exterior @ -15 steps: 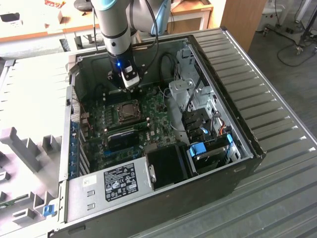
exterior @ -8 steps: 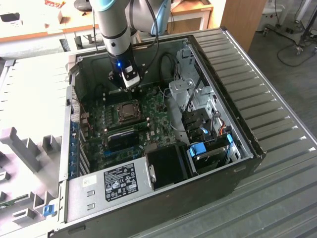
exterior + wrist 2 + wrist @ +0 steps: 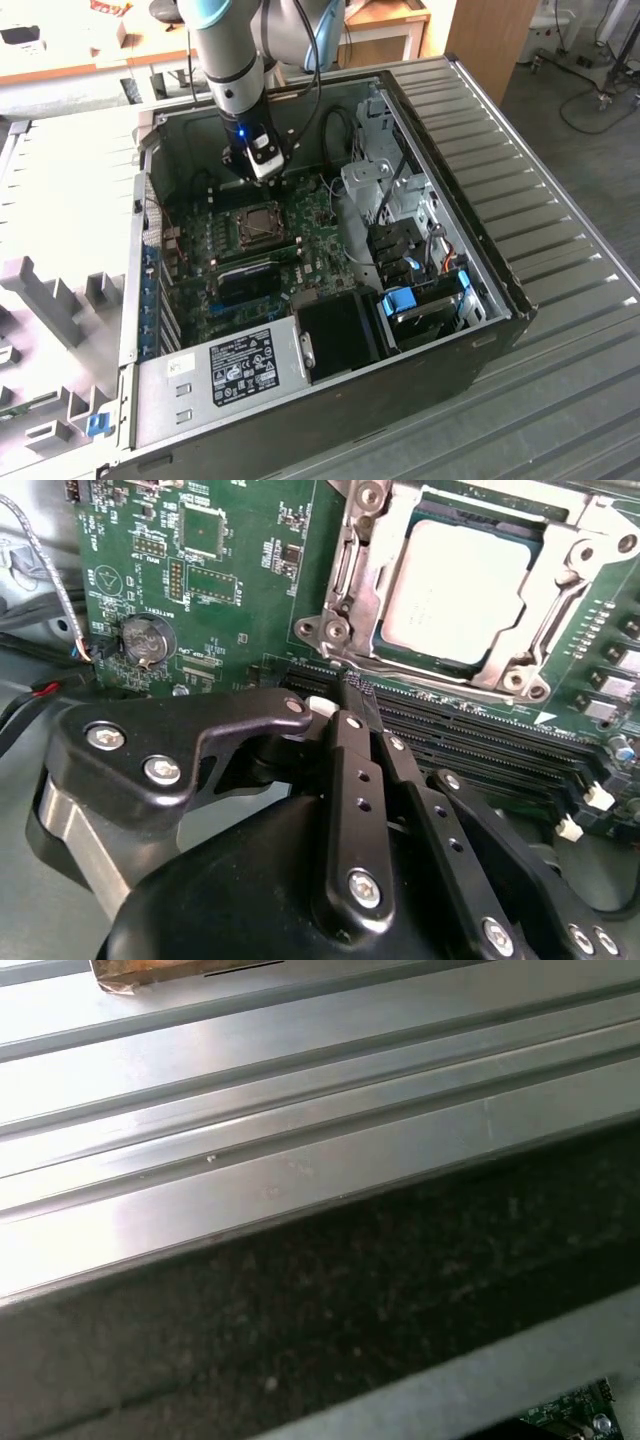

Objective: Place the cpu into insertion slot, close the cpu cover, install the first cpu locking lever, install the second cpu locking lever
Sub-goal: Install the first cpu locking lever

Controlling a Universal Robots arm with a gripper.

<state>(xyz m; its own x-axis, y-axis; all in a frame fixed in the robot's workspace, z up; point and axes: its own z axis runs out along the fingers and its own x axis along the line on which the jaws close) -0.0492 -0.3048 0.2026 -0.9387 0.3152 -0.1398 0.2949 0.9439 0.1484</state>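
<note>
In the second wrist view the cpu (image 3: 450,590) lies flat in the insertion slot, its pale metal top showing through the window of the cpu cover (image 3: 365,570). The grey cover lies down over it. My gripper (image 3: 350,695) is shut with nothing between its black fingers, and its tip hovers just off the socket's corner, by the memory slots. In the exterior view the gripper (image 3: 268,172) hangs inside the open computer case, just behind the insertion slot (image 3: 262,225) on the green board.
Long black memory slots (image 3: 470,730) run beside the socket. A coin battery (image 3: 143,640) and thin cables sit on the board. A drive cage (image 3: 400,240), the power supply (image 3: 240,365) and the case walls hem in the board. Ribbed metal tabletop (image 3: 300,1160) lies outside.
</note>
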